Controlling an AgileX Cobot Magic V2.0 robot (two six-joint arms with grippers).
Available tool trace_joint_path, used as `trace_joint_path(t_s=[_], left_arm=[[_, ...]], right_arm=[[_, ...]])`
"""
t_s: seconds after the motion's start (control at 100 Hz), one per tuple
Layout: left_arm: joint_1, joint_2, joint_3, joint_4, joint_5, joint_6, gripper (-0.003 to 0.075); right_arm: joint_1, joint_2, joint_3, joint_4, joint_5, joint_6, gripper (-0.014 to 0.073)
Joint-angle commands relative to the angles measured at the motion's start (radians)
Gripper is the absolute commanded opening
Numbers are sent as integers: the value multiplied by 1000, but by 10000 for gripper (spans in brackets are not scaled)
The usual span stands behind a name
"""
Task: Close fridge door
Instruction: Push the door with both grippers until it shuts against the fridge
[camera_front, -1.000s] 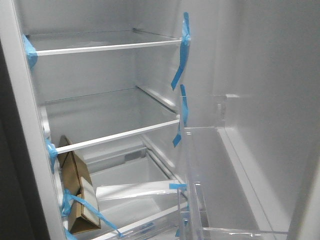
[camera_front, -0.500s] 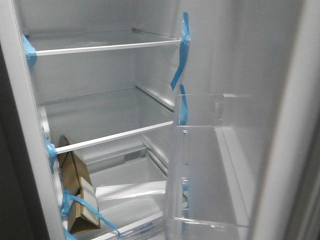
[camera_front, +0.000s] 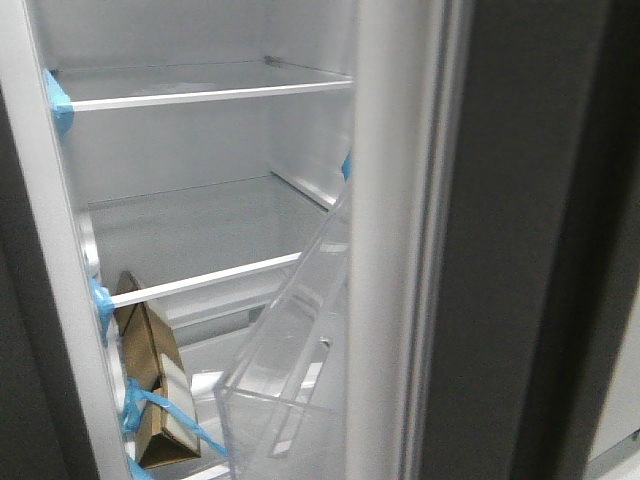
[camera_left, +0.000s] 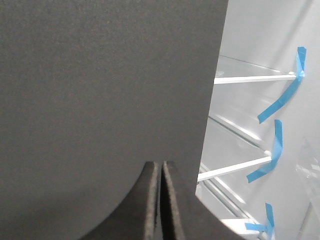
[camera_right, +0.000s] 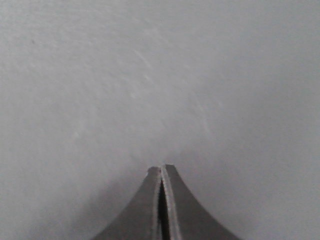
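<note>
Found the right gripper (camera_right: 161, 170) clenched tight, fingers pressed together on nothing, tip at or just off a flat matte grey surface, taken to be the outer face of the fridge door (camera_right: 150, 75); could not tell whether truly touching. Found the left gripper (camera_left: 160, 165) likewise pinched closed and empty, facing the twin dark panel (camera_left: 100, 75), with taped shelves visible beside it.

Saw, from the front, the fridge door (camera_front: 500, 250) standing part-way swung in, nearly edge-on: dark face to the right, white edge seal (camera_front: 385, 250) running top to bottom, clear bin (camera_front: 285, 370) on the lining angled toward the compartment. Judged the task well along but unfinished, with an open gap to the cabinet.

Judged it best to push with the closed right fingertip square on the flat face, out toward the free edge and away from the hinge, following the arc rather than driving straight. Thought it wise to ease off near the end, then press firmly until the seal seated. Reckoned the left arm safest held clear of the closing gap.

Noted, deeper in, white-fronted shelves (camera_front: 200, 95) with blue tape (camera_front: 58, 100) at their ends and a brown carton (camera_front: 150, 390) taped low at the left, apparently clear of the bin's path.
</note>
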Motion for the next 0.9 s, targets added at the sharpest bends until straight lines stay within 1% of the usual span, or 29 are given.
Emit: trace_joint_path(t_s=[0.0, 0.1, 0.29, 0.38, 0.49, 0.63, 0.75, 0.89], left_arm=[[-2, -23, 40, -6, -83, -2, -20], [-2, -23, 40, -6, -83, -2, -20], [-2, -23, 40, -6, -83, -2, -20], [-2, -23, 40, -6, -83, -2, -20], [-2, -23, 40, -6, -83, -2, -20], [-2, -23, 40, -6, -83, -2, -20], [-2, -23, 40, -6, -83, -2, -20], [-2, -23, 40, -6, -83, -2, -20]], right_arm=[[33, 67, -83, 20, -23, -55, -71], [75, 136, -156, 18, -23, -89, -71], [157, 267, -276, -59, -58, -89, -71], [217, 325, -334, -131, -103, -89, -71], [302, 396, -394, -244, -199, -89, -71], [384, 483, -461, -370, -303, -89, -71], [431, 558, -510, -450, -356, -89, -71], [459, 648, -565, -522, -397, -89, -71]])
